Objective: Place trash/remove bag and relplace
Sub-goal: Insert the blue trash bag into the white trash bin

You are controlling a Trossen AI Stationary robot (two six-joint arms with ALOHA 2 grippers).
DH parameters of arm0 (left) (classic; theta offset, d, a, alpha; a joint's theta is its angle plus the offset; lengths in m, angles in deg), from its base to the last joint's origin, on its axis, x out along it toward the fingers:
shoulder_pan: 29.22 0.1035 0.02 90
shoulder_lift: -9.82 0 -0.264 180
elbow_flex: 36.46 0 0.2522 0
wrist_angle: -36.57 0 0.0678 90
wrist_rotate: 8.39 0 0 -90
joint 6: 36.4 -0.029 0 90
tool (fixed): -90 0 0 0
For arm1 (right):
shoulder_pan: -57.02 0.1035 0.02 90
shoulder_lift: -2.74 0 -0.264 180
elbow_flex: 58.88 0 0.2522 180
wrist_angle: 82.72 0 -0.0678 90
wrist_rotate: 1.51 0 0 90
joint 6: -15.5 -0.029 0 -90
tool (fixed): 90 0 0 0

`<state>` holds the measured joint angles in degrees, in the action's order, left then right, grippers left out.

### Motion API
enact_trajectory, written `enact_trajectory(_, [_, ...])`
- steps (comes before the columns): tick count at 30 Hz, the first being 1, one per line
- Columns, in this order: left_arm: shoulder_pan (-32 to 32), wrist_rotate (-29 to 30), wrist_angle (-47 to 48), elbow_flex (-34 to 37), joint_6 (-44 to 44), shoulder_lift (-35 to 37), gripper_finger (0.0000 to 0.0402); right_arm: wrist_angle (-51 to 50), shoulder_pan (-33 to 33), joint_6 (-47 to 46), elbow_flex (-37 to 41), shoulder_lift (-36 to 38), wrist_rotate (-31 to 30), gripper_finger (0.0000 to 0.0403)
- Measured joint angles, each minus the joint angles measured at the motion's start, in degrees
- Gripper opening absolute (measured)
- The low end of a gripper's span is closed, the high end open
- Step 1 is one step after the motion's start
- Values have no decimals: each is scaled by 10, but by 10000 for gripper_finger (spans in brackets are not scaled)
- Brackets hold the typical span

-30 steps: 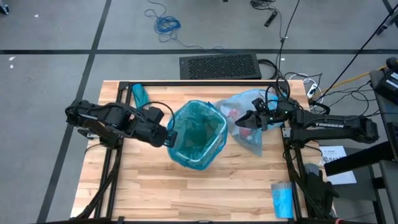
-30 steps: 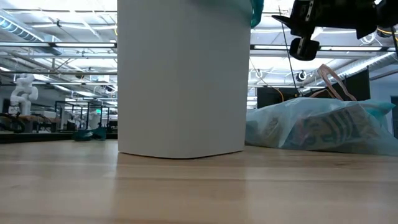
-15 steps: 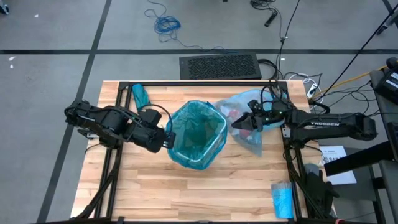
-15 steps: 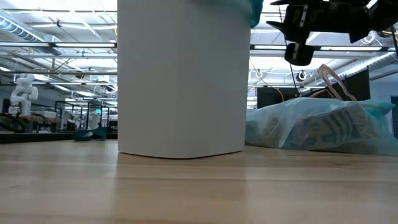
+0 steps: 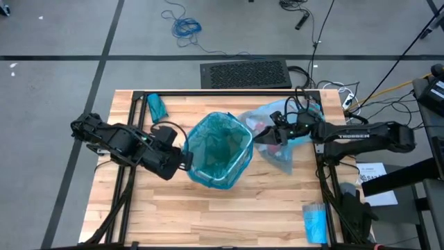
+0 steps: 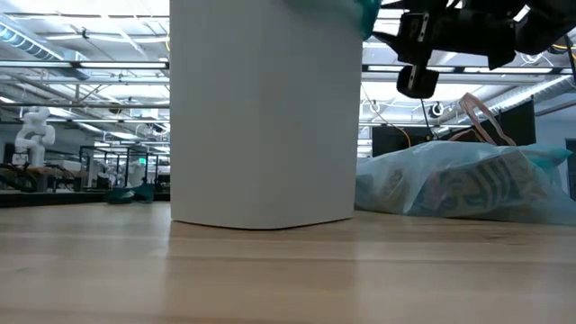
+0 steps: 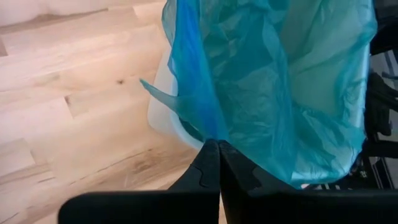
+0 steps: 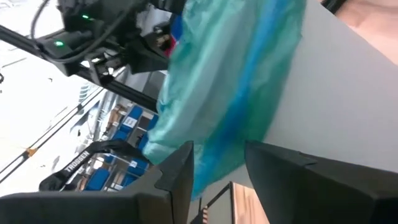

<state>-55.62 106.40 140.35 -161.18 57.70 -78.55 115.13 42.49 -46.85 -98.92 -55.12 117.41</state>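
High view: a white bin (image 5: 208, 182) stands at the centre of the wooden table (image 5: 173, 222), lined with a teal-green bag (image 5: 220, 147) folded over its rim. The left hand (image 5: 186, 159) is at the bin's left rim, fully closed on the liner edge. The right hand (image 5: 258, 137) hangs just beside the bin's right rim, above the pale blue bag (image 5: 283, 154), which lies on the table right of the bin with red-and-white trash (image 5: 258, 126) showing through it. A small folded blue packet (image 5: 315, 223) lies at the table's near right corner; a teal item (image 5: 155, 106) lies at the far left. Low view: the bin (image 6: 265, 112) fills the centre; the pale blue bag (image 6: 468, 187) rests on the table (image 6: 288, 270) to its right, with the right hand (image 6: 416, 72) above it, clear of it. Left wrist view: the two fingers (image 7: 208, 168) meet, pinching a fold of the teal-green bag (image 7: 280, 87) at the bin rim (image 7: 163, 109). Right wrist view: the fingers (image 8: 180, 171) stand partly apart with the liner's overhang (image 8: 230, 93) between them; a grip cannot be confirmed.
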Motion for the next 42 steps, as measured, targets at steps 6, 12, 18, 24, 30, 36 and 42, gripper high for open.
enact_trajectory(6, [0,2,0,0,-1,0,0,47,0,-9,0,-20,-2,122])
enact_trajectory(12, [0,4,0,0,-4,0,0,57,0,-7,0,-44,-2,58])
enact_trajectory(18, [0,8,0,15,0,0,0,60,-1,-2,0,-46,-3,7])
enact_trajectory(24, [0,13,0,28,1,0,0,59,-1,-2,0,-46,0,1])
enact_trajectory(30, [-6,27,-3,62,23,9,0,59,-4,-4,0,-46,8,0])
enact_trajectory(36, [-33,56,0,84,76,26,0,59,-10,-6,0,-46,14,0])
enact_trajectory(42, [-66,91,1,115,164,43,0,59,-11,-6,0,-45,15,0])
